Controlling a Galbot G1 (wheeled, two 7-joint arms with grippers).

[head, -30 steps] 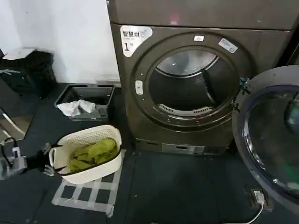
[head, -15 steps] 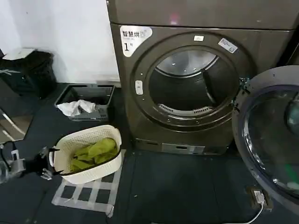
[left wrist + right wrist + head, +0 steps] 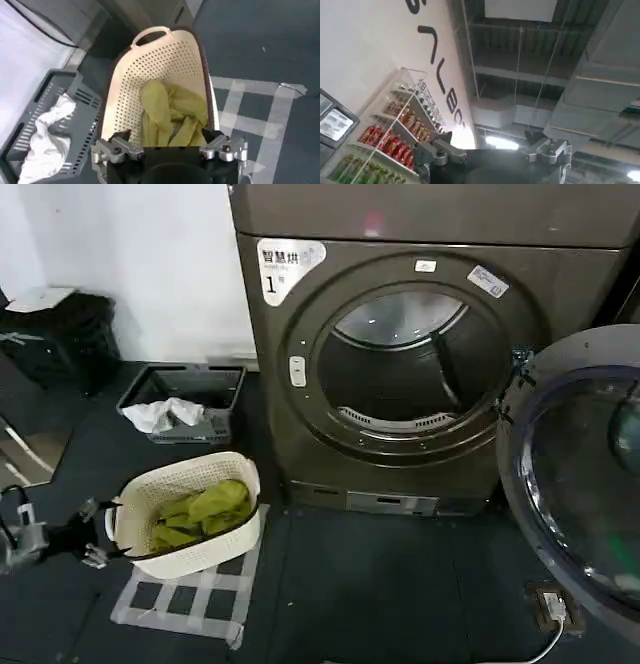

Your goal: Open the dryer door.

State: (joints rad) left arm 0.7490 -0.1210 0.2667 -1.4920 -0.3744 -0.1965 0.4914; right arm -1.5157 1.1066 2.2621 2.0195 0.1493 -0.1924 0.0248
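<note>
The dryer door (image 3: 580, 484) already stood swung wide on its hinge, hanging to the right of the drum opening (image 3: 410, 369), its chrome rim and dark glass reaching out over the floor. To my mind the opening itself was done; the risk lay in what came after.

The left tool (image 3: 88, 534) hovered low, just left of the white laundry basket (image 3: 190, 514), its fingers (image 3: 117, 150) spread apart and gripping nothing. From the wrist camera the basket (image 3: 165, 75) sat right ahead of those fingers, green cloth (image 3: 172, 117) heaped inside. A careless move of that arm could catch the basket's handle (image 3: 112, 524) and drag or tip it off the taped grid (image 3: 190, 599) on the floor.

The right tool (image 3: 492, 150) pointed up toward the ceiling, released as well, holding nothing. Where it stood relative to the door I could not tell; if it was near, it might knock the door, which I judged would swing freely.

Left of the dryer and behind the basket sat a grey crate (image 3: 185, 399) with a white rag (image 3: 160, 414) in it. Below the door, a floor socket with a white cable (image 3: 550, 614) lay where a foot or base might snag.
</note>
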